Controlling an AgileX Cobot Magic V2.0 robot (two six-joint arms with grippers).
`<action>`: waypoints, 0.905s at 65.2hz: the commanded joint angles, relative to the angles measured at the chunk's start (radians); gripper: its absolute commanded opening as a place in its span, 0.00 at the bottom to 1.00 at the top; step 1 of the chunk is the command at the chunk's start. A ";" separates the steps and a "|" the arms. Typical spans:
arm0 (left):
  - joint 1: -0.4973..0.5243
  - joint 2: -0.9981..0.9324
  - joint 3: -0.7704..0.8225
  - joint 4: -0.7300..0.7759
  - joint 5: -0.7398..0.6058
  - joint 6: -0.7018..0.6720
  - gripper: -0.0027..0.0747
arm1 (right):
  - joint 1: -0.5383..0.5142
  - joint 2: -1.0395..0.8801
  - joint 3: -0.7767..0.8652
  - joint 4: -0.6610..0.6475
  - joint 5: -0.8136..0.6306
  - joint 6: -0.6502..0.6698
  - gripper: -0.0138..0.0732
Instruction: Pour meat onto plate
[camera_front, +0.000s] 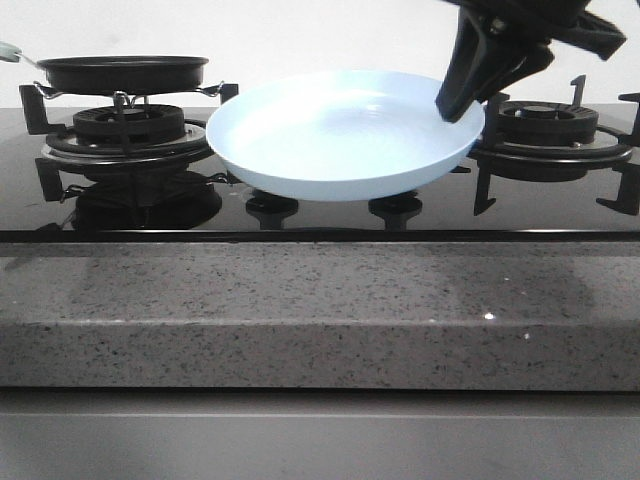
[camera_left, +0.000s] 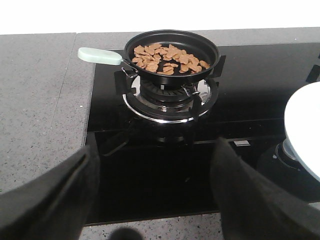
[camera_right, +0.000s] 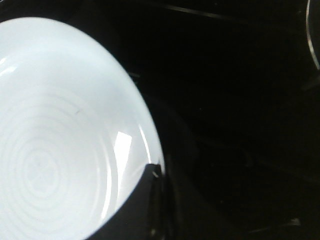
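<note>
Far left, black frying pan (camera_front: 122, 72) seated level on the left burner (camera_front: 125, 135), pale-green handle (camera_left: 100, 55) sticking out over the grey speckled surface (camera_front: 300, 310). Heaped inside the pan: the meat (camera_left: 167, 59), many small orange-brown pieces, well ahead of the left gripper (camera_left: 155, 200) and in line with the gap between its jaws. Left jaws spread wide apart, nothing between them, hovering over the front edge of the black glass hob (camera_left: 150, 170). Further right, mid-hob, the plate (camera_front: 340, 135), pale blue and glossy, lifted off the glass and a little tilted, its right rim clamped in the jaws of the right gripper (camera_front: 455, 100), one finger over the rim on the inside. Plate bare, no meat on it, faint concentric rings visible in the right wrist view. Farthest right, second burner (camera_front: 555, 135), behind and beside the right jaws.
</note>
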 joint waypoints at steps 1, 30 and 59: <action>-0.008 0.004 -0.033 0.001 -0.084 -0.001 0.64 | -0.003 -0.033 -0.025 0.028 -0.057 -0.014 0.08; -0.008 0.004 -0.033 0.001 -0.084 -0.001 0.64 | -0.003 -0.033 -0.025 0.028 -0.026 -0.014 0.08; -0.008 0.015 -0.043 -0.023 -0.093 -0.001 0.64 | -0.003 -0.033 -0.025 0.028 -0.026 -0.014 0.08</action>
